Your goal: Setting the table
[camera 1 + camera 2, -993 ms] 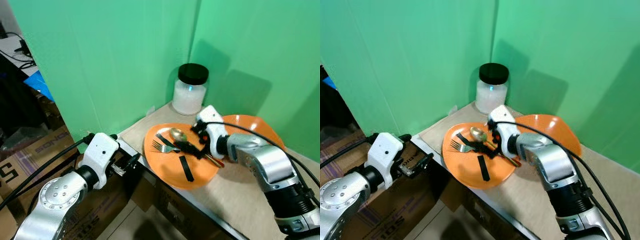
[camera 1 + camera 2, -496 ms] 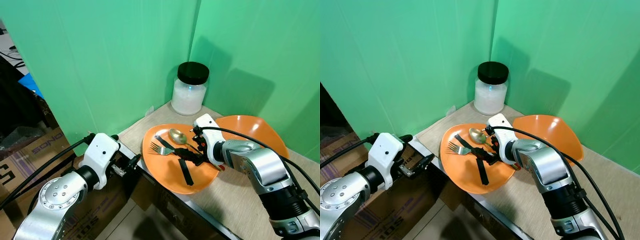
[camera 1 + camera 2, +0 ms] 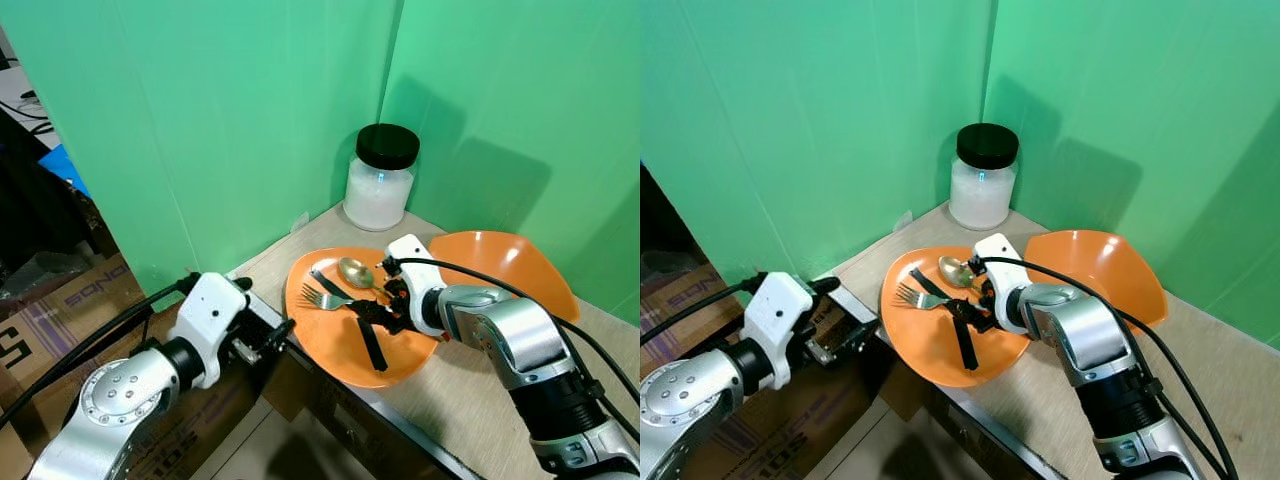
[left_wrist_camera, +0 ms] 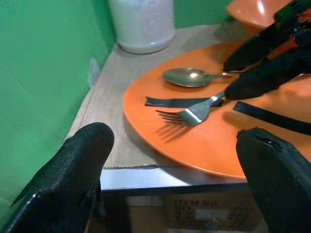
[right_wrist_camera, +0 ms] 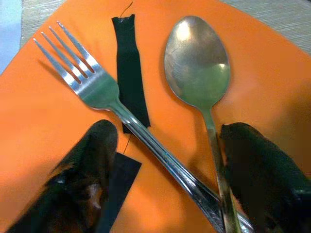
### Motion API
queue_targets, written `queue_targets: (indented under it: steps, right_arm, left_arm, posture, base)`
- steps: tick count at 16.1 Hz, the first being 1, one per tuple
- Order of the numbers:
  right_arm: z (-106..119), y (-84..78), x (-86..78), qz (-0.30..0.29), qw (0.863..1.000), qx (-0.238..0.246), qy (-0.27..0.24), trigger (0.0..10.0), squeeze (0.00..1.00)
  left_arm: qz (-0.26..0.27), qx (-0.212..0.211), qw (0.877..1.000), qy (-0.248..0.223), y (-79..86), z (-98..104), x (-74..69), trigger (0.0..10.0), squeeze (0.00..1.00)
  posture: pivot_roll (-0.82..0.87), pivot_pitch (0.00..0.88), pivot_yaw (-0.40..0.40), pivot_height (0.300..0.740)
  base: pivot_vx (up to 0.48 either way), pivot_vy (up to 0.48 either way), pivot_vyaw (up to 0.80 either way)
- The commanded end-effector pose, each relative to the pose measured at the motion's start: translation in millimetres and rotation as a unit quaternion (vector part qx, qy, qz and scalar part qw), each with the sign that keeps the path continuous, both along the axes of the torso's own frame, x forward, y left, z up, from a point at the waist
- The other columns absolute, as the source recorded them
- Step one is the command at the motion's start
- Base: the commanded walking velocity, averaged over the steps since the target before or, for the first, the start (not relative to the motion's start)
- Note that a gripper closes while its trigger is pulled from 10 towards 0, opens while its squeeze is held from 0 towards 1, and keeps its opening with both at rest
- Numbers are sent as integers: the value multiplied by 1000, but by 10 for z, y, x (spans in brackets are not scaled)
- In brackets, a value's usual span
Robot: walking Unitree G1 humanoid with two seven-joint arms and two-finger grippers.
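An orange plate (image 3: 345,350) lies at the table's near left corner. On it are a silver fork (image 3: 322,296), a gold spoon (image 3: 354,271) and black tape strips (image 3: 371,343). My right gripper (image 3: 384,308) hovers low over the plate, open. In the right wrist view its fingers (image 5: 90,165) straddle the handles of the fork (image 5: 97,87) and spoon (image 5: 197,63). My left gripper (image 3: 272,337) is open beside the table's front edge, just left of the plate. Its fingers (image 4: 73,170) frame the plate rim (image 4: 141,121).
An orange bowl (image 3: 505,265) sits behind the plate on the right. A white jar with a black lid (image 3: 381,185) stands in the back corner against green screens. Cardboard boxes (image 3: 60,310) lie on the floor at left.
My left arm has moved right, closer to the table edge and plate. My right gripper has come down lower over the cutlery handles. The cutlery has stayed put.
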State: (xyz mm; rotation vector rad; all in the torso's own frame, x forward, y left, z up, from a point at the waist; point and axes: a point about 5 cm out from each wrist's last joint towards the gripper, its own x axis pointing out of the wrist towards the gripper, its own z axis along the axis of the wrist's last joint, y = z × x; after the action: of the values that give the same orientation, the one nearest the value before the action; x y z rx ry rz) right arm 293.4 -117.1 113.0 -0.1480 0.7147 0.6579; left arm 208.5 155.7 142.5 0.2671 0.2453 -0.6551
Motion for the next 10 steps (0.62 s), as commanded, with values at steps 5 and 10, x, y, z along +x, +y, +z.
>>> queue_targets:
  steps: [5, 10]
  right_arm:
    - [-1, -42, 41, -23, 1000, 6, 5, 0, 0]
    - [-25, -39, 29, -21, 1000, 5, 7, 0, 0]
  left_arm:
    - [-11, 3, 1000, 3, -28, -3, -21, 10000, 886]
    - [-16, 5, 1000, 3, -26, -18, -18, 10000, 886]
  posture:
    - [20, 11, -41, 740]
    - [21, 2, -39, 740]
  base:
    - [0, 0, 0]
    - [0, 0, 0]
